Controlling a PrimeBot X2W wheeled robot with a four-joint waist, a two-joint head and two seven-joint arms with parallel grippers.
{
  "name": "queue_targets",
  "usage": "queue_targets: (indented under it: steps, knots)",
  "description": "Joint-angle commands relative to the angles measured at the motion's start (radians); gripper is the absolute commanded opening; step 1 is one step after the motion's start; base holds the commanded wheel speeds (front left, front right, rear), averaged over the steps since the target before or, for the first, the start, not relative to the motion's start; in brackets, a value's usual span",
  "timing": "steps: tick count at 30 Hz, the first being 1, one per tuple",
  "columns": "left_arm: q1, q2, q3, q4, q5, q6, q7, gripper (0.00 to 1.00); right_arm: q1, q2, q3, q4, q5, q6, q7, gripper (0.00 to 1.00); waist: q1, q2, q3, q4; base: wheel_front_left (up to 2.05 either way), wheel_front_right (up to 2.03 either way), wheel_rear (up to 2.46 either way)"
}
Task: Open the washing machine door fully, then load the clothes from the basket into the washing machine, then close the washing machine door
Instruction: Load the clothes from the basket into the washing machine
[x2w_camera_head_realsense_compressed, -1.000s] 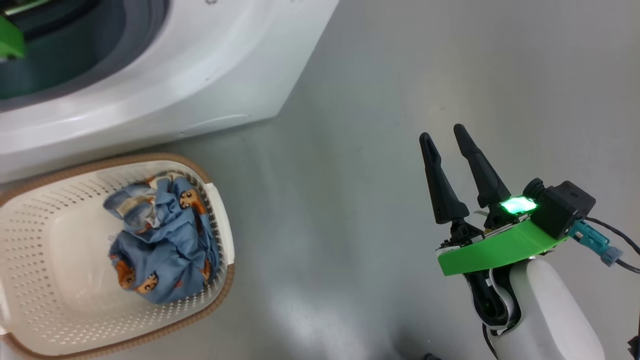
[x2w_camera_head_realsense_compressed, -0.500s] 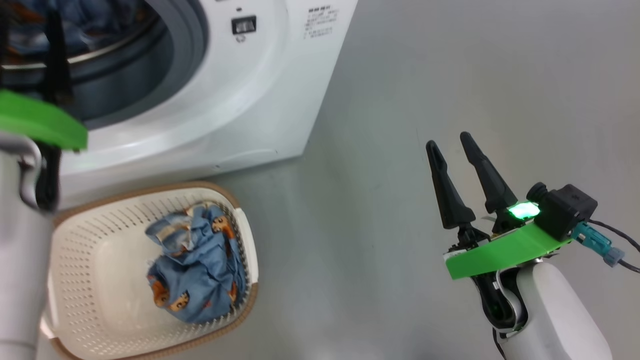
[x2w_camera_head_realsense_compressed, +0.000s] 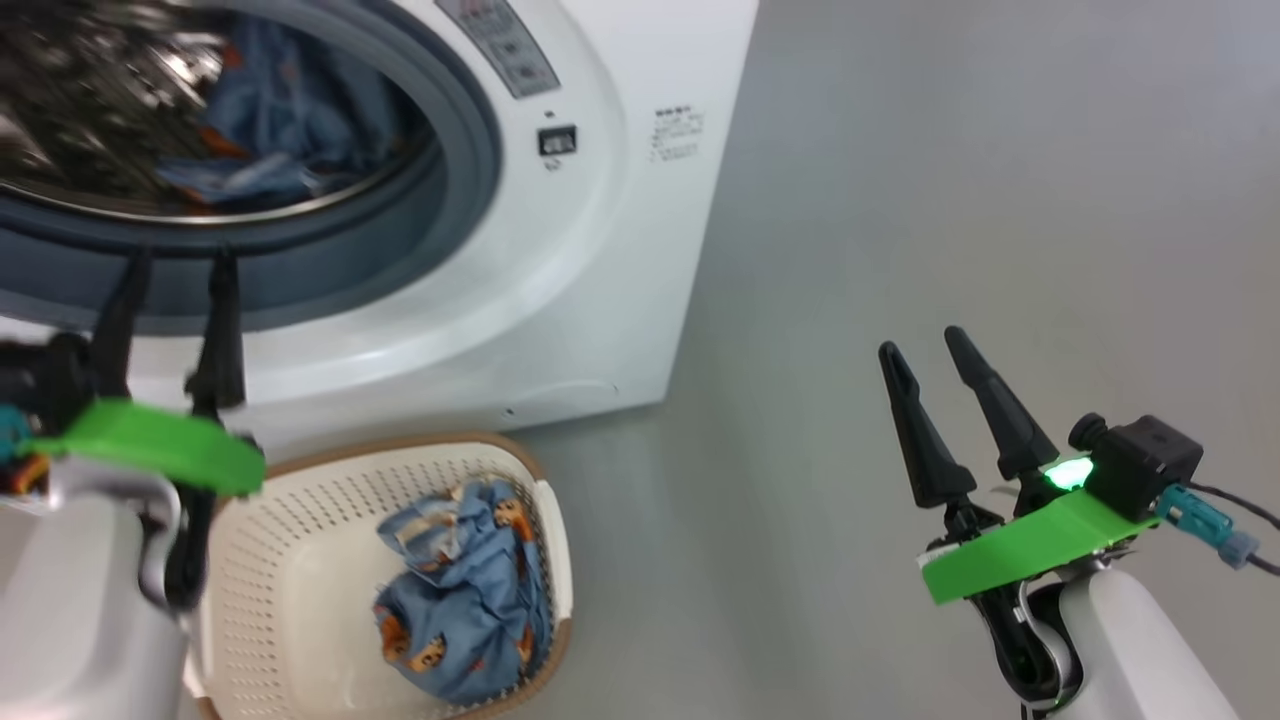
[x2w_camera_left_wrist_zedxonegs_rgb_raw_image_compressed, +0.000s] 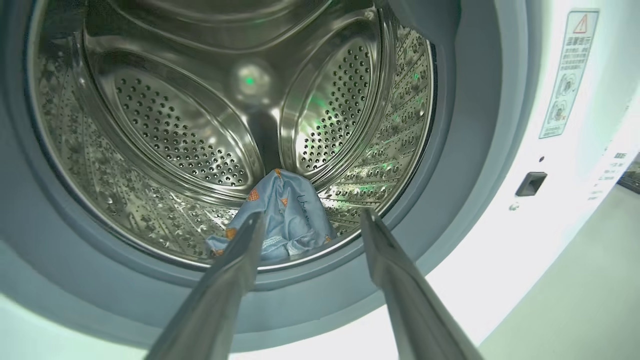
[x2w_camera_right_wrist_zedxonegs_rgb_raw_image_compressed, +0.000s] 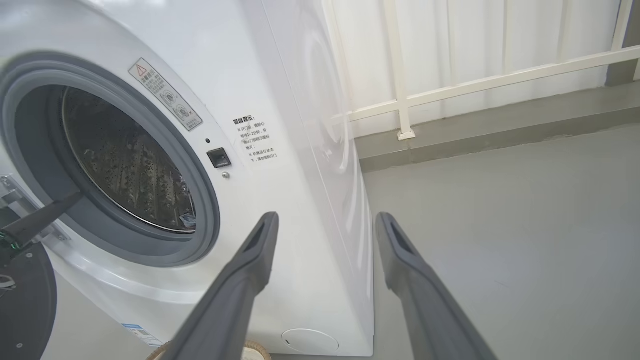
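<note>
Jaws on the left arm stand open and empty. Their two dark fingers (x2w_camera_left_wrist_zedxonegs_rgb_raw_image_compressed: 235, 270) point into the mouth of the washing machine (x2w_camera_head_realsense_compressed: 600, 200), at 9 o'clock in the head view, with the tips level with the grey gasket (x2w_camera_left_wrist_zedxonegs_rgb_raw_image_compressed: 465, 125). Past the tips, low in the steel drum (x2w_camera_left_wrist_zedxonegs_rgb_raw_image_compressed: 175, 125), lies one piece of the clothes (x2w_camera_left_wrist_zedxonegs_rgb_raw_image_compressed: 285, 220), blue with orange bears, resting at 6 o'clock on the perforated wall. It touches neither finger.

Jaws on the right arm are likewise spread and hold nothing. Their fingers (x2w_camera_head_realsense_compressed: 915, 430) hang over bare floor (x2w_camera_head_realsense_compressed: 950, 200) at 4 o'clock in the head view, well apart from the machine and the laundry.

At 7 o'clock in that view the basket (x2w_camera_head_realsense_compressed: 300, 560) sits on the floor just in front of the washer's base. More of the clothes (x2w_camera_head_realsense_compressed: 465, 590) are bunched against its 3 o'clock wall, leaving the rest of the cream interior bare.

Smooth grey flooring with a dull sheen runs from the washer's side to the room's edge. From the right wrist, a white rail frame (x2w_camera_right_wrist_zedxonegs_rgb_raw_image_compressed: 500, 77) stands before pale ribbed panelling at 1 o'clock, above a grey skirting strip. A warning sticker (x2w_camera_right_wrist_zedxonegs_rgb_raw_image_compressed: 165, 95) and a small dark latch recess (x2w_camera_right_wrist_zedxonegs_rgb_raw_image_compressed: 219, 157) mark the washer's front.
</note>
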Motion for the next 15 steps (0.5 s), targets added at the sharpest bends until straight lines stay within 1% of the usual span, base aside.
queue_targets:
  steps: [1, 7, 15]
  knots:
    - [0.02, 0.036, 0.039, -0.037, 0.014, -0.003, -0.004, 1.0, 0.017, -0.004, 0.021, -0.02, 0.008, 0.002, -0.005, 1.0, 0.0, -0.0001, -0.063, 0.045, 0.0, 0.0, 0.0]
    - [0.152, 0.014, 0.067, -0.121, 0.036, -0.003, -0.004, 1.0, 0.04, -0.018, 0.027, -0.008, 0.016, 0.002, -0.005, 1.0, 0.0, -0.0001, -0.124, 0.08, 0.0, 0.0, 0.0]
    - [0.293, -0.011, 0.121, -0.227, 0.051, 0.013, -0.004, 1.0, 0.072, -0.035, 0.025, -0.005, 0.023, 0.002, -0.005, 1.0, 0.0, -0.0001, -0.185, 0.112, 0.0, 0.0, 0.0]
